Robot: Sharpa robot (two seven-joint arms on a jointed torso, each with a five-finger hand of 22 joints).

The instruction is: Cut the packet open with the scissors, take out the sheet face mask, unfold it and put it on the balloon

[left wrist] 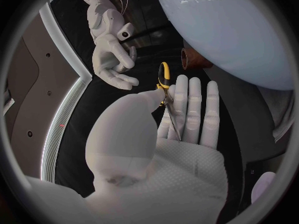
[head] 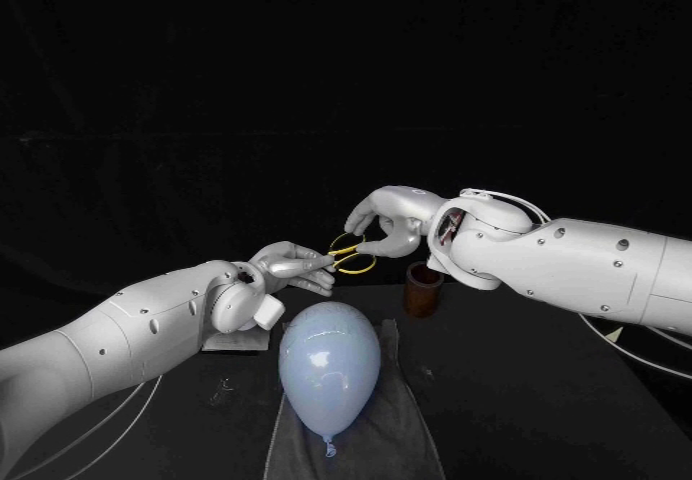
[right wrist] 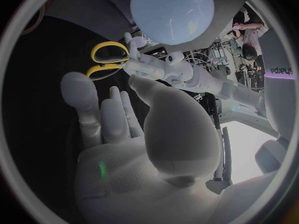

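One black tabletop (head: 548, 400) stands in a dark room. A grey cloth (head: 296, 450) on it carries the pale blue balloon (head: 329, 365), lying on its side. Behind the balloon stands a brown cup (head: 420, 292); what it holds I cannot tell. My left robot hand (head: 289, 265) grips the scissors (head: 352, 255) by the blades above the tabletop. Their yellow loops point toward my right robot hand (head: 387, 222), which holds nothing, its fingers apart just beside the loops.

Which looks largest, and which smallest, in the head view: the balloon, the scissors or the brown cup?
Balloon, clearly largest. Then brown cup and scissors: about alike, unranked, since the left hand hides the blades.
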